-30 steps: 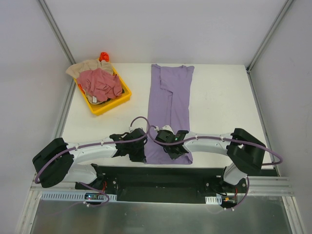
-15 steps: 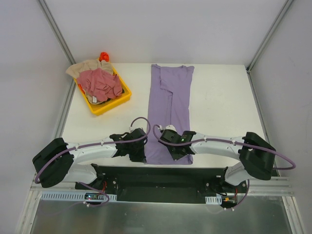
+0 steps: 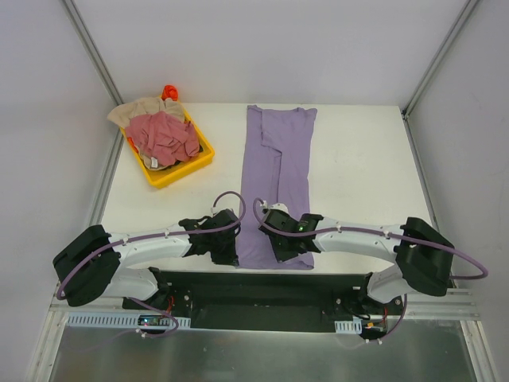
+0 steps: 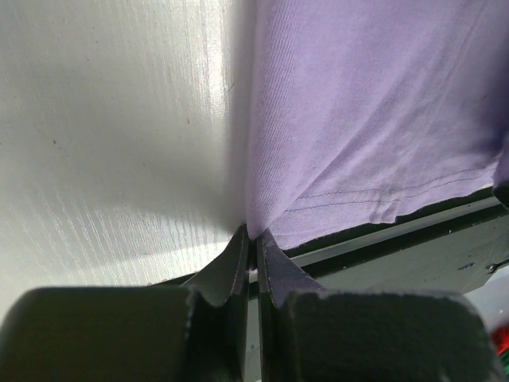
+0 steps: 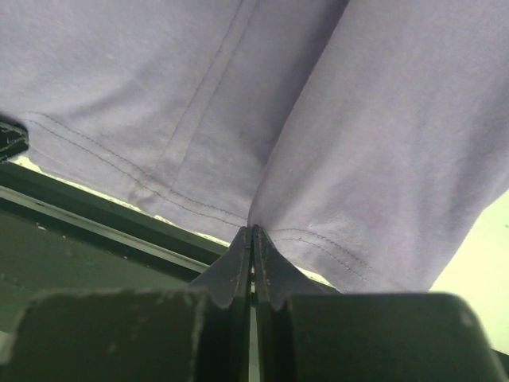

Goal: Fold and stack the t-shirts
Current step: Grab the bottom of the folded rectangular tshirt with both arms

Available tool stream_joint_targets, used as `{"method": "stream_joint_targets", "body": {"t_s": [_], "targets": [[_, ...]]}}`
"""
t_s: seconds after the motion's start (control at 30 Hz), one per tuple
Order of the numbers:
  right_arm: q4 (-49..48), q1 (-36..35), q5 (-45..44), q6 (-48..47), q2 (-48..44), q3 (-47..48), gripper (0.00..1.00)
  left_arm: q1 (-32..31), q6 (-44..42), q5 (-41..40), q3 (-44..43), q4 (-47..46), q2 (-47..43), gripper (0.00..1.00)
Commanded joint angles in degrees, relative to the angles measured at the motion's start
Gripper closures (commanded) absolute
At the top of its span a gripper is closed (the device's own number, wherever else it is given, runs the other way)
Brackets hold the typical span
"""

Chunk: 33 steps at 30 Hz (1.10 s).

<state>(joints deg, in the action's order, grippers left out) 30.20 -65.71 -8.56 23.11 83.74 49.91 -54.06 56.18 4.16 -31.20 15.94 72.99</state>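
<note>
The lavender-purple t-shirt [image 3: 274, 171] lies as a long narrow folded strip down the middle of the white table [image 3: 358, 175]. My left gripper [image 3: 231, 256] is shut on its near left hem corner; the left wrist view shows the cloth [image 4: 358, 119] pinched at the fingertips [image 4: 238, 255]. My right gripper [image 3: 293, 253] is shut on the near right part of the hem; the right wrist view shows the stitched hem [image 5: 334, 159] caught between the fingertips [image 5: 266, 259]. The dusty pink-red t-shirt [image 3: 163, 137] and the beige t-shirt [image 3: 139, 110] lie crumpled in the yellow tray [image 3: 187, 169].
The yellow tray stands at the far left of the table, with something orange-red [image 3: 169, 92] behind it. A black strip [image 3: 262, 286] runs along the near table edge under both grippers. Grey walls and frame posts [image 3: 95, 56] close in the sides.
My right gripper has moved slightly left and toward the near edge along the shirt's hem. The left arm and the shirts in the tray have not moved.
</note>
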Motion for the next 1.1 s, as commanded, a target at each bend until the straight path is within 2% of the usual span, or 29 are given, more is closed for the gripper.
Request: {"method": "stream_joint_targets", "body": {"t_s": [0.0, 0.23, 0.37, 0.43, 0.5, 0.57, 0.7, 0.77, 0.83, 0.93, 1.07], "targets": [[-2.76, 0.06, 1.52, 5.18, 1.86, 0.28, 0.99, -0.87, -0.81, -1.18, 1.40, 4.53, 0.22, 1.00], [-7.69, -0.03, 1.88, 6.59, 4.06, -1.04, 0.95, -0.96, -0.72, -1.26, 1.58, 4.53, -0.04, 1.00], [-8.67, -0.03, 2.40, 7.12, 5.63, -1.13, 0.85, -0.87, -0.46, -1.26, 1.76, 4.53, -0.04, 1.00], [-7.44, 0.06, 1.79, 6.95, 5.55, -1.04, 0.71, -0.87, -0.29, -1.26, 2.02, 4.53, -0.30, 1.00], [-7.17, -0.12, 1.26, 5.98, 3.46, -1.74, 0.49, -0.87, -0.20, -1.35, 2.20, 4.53, -0.66, 1.00], [-8.48, -0.12, 1.43, 3.79, -0.23, -2.80, 0.42, -0.96, -0.11, -1.53, 2.28, 4.53, -0.83, 1.00], [-15.59, -0.12, 4.69, -2.45, -10.15, -7.54, 0.18, -0.96, -0.11, -1.61, 2.20, 4.45, -0.83, 1.00], [-16.48, -0.03, 2.86, -2.38, -16.65, -10.08, 0.04, -0.96, -0.11, -1.44, 2.20, 4.45, -0.83, 1.00], [-15.53, 0.23, -1.79, 0.86, -24.55, -13.77, 0.04, -1.04, -0.02, -1.44, 2.20, 4.53, -1.09, 1.00], [-9.48, 0.94, -11.02, 12.09, -35.02, -20.01, 0.04, -0.96, 0.07, -1.61, 2.37, 4.53, -1.80, 1.00], [2.56, 2.25, -14.56, 23.27, -47.16, -25.03, 0.04, -0.96, -0.02, -2.05, 2.37, 4.45, -2.06, 1.00]]}}
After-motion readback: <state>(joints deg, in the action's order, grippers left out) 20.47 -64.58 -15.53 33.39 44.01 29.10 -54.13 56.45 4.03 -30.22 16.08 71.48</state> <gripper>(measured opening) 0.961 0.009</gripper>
